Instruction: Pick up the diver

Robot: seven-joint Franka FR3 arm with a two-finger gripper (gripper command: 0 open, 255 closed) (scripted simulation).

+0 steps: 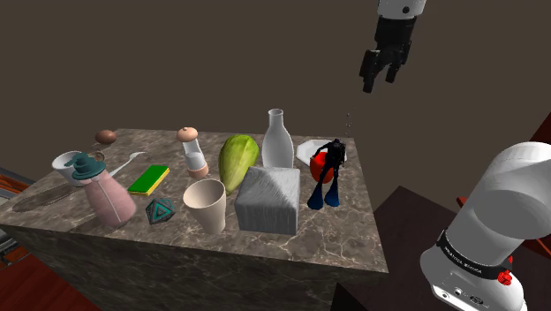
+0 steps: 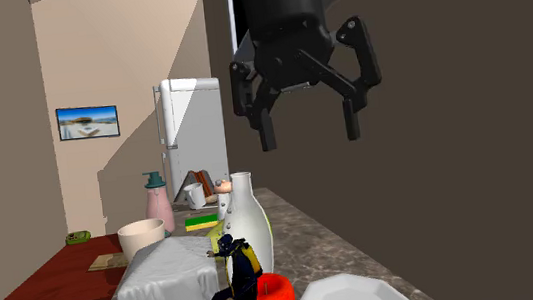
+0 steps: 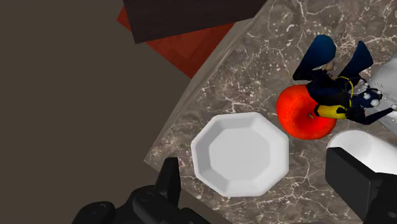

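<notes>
The diver [image 1: 327, 177] is a small black-suited figure with blue fins and a yellow tank, standing near the marble table's edge at the shoulder view's right. It leans against a red apple [image 1: 319, 165]. The second exterior view has the diver [image 2: 236, 267] in front of a white vase [image 2: 246, 216]. My gripper [image 1: 380, 76] hangs open high above that end of the table, holding nothing. From the wrist view, the diver [image 3: 337, 86] and apple [image 3: 304, 113] lie ahead and to one side of the gripper [image 3: 257, 184], which is over a white plate [image 3: 240, 153].
The marble table [image 1: 353, 238] also holds a grey box [image 1: 267, 200], a cup [image 1: 205, 205], a green papaya-like fruit, a shaker [image 1: 192, 152], a green sponge [image 1: 148, 179] and a pink dispenser [image 1: 106, 193]. A wall rises behind it.
</notes>
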